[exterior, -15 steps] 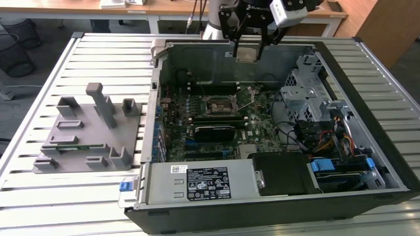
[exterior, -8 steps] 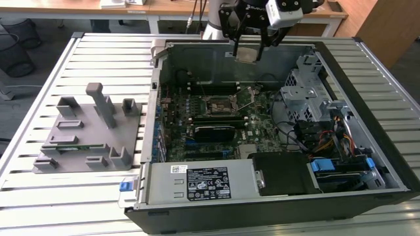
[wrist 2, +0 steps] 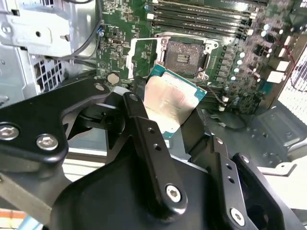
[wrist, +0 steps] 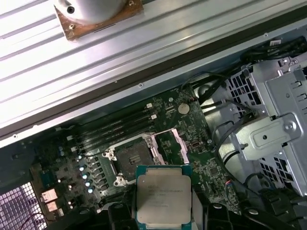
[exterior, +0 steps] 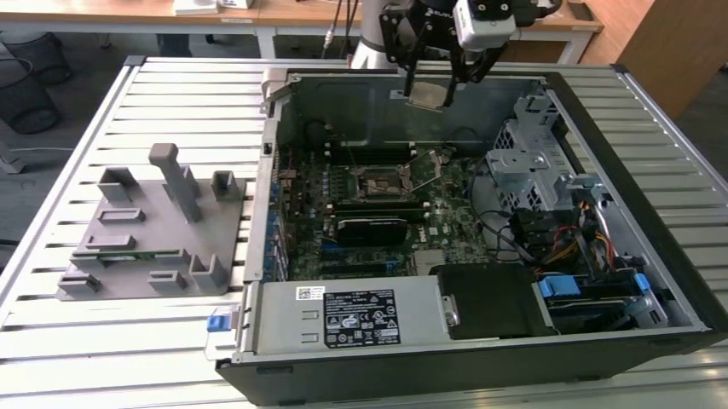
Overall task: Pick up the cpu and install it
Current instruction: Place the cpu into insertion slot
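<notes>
My gripper [exterior: 430, 85] is shut on the cpu [exterior: 427, 94], a flat square chip with a pale silver top and a green edge. It hangs in the air in front of the far wall of the open computer case [exterior: 671, 281]. Both wrist views show the cpu [wrist 2: 168, 103] [wrist: 163, 194] between the black fingers [wrist 2: 148, 139]. Below it lies the green motherboard [exterior: 449, 192] with its square metal-framed socket [exterior: 381, 181] [wrist 2: 184, 55] [wrist: 132, 160]. The socket's frame stands open and the socket holds nothing. The cpu is well above the socket and apart from it.
A grey plastic fixture [exterior: 153, 230] stands on the slatted table [exterior: 68, 332] at the exterior view's left, with a thin green memory stick [exterior: 125, 253] in it. Inside the case are a metal drive cage [exterior: 529, 158], cables [exterior: 557, 239] and a grey power supply [exterior: 353, 315].
</notes>
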Controlling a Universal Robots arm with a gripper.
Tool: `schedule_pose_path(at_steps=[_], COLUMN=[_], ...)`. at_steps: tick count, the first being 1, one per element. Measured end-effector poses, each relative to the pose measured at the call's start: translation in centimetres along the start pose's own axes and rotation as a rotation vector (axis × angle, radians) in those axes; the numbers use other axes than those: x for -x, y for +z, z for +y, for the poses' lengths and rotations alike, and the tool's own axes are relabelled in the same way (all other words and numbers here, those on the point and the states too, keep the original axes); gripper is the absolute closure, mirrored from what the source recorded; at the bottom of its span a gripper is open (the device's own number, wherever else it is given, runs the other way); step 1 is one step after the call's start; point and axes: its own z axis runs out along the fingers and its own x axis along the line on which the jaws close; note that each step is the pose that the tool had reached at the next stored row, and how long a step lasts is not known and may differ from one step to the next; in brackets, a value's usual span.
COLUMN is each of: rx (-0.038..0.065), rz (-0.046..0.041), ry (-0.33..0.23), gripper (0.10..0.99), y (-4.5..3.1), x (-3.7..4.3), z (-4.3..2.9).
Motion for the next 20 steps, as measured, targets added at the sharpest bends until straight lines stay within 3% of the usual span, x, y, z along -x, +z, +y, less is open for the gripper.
schedule_pose_path(at_steps=[20], rx=[0.002], rz=[-0.0086], ry=[0.199], gripper=[0.545], y=[0.11], x=[-0.04], z=[-0.02])
